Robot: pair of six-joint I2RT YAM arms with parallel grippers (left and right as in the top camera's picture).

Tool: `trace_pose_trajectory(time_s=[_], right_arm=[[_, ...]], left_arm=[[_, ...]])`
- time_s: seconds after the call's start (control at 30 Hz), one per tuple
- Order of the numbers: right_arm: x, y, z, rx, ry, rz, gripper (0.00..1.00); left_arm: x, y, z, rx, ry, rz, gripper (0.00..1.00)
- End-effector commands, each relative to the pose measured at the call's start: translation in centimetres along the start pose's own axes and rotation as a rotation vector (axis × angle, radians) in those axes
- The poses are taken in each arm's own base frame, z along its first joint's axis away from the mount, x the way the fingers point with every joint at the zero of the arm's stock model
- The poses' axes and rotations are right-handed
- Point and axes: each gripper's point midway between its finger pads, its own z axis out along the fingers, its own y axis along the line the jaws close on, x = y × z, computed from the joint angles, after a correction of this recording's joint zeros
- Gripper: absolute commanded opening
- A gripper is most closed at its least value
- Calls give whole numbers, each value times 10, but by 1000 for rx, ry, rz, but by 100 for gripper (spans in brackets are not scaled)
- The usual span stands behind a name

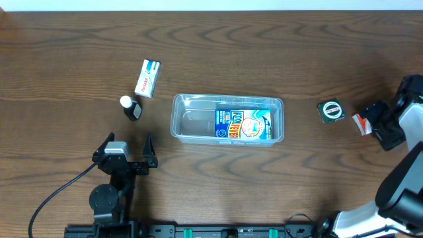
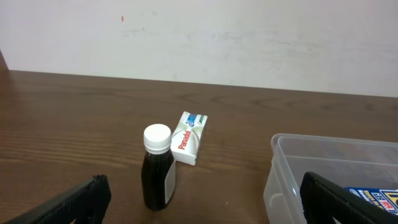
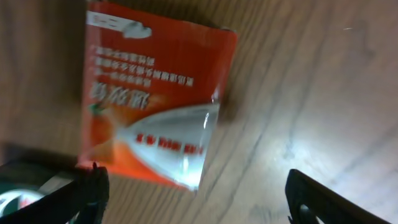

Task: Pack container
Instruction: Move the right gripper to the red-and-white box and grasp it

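The clear plastic container [image 1: 185, 122] lies mid-table with a blue printed packet [image 1: 243, 124] flat in its right half. My left gripper [image 1: 129, 143] is open, near the table's front left, with nothing between its fingers. Ahead of it stand a dark bottle with a white cap [image 2: 157, 168] and a white Panadol box [image 2: 189, 138], with the container's corner [image 2: 292, 168] at the right. My right gripper [image 3: 199, 199] is open over the wood at the far right. An orange-red packet [image 3: 155, 93] lies just ahead, toward its left finger [image 3: 87, 193], not gripped.
A small square green item [image 1: 330, 111] lies right of the container, near the orange-red packet [image 1: 360, 123]. The bottle [image 1: 131, 107] and the Panadol box [image 1: 147, 78] sit left of the container. A cable trails from the left gripper at the front left.
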Motion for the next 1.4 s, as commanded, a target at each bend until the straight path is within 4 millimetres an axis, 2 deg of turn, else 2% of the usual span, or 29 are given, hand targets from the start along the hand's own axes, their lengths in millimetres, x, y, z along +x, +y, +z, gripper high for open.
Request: trace_pose_trajectory(time_s=[0.0, 0.27, 0.43, 0.93, 1.03, 1.3, 1.37], right_arm=[[-6, -3, 5, -1, -5, 12, 85], [-26, 18, 4, -101, -79, -20, 87], [-31, 21, 5, -113, -100, -18, 90], [-23, 15, 36, -69, -41, -14, 93], [-25, 15, 39, -70, -45, -12, 89], [-15, 10, 47, -49, -3, -25, 63], [-13, 11, 46, -55, 5, -36, 61]], left_arm=[[15, 0, 1, 8, 45, -7, 98], [15, 0, 1, 8, 46, -8, 98], [15, 0, 1, 8, 45, -7, 98], [15, 0, 1, 8, 45, -8, 98], [15, 0, 1, 8, 45, -7, 98], [15, 0, 1, 8, 45, -8, 98], [15, 0, 1, 8, 45, -7, 98]])
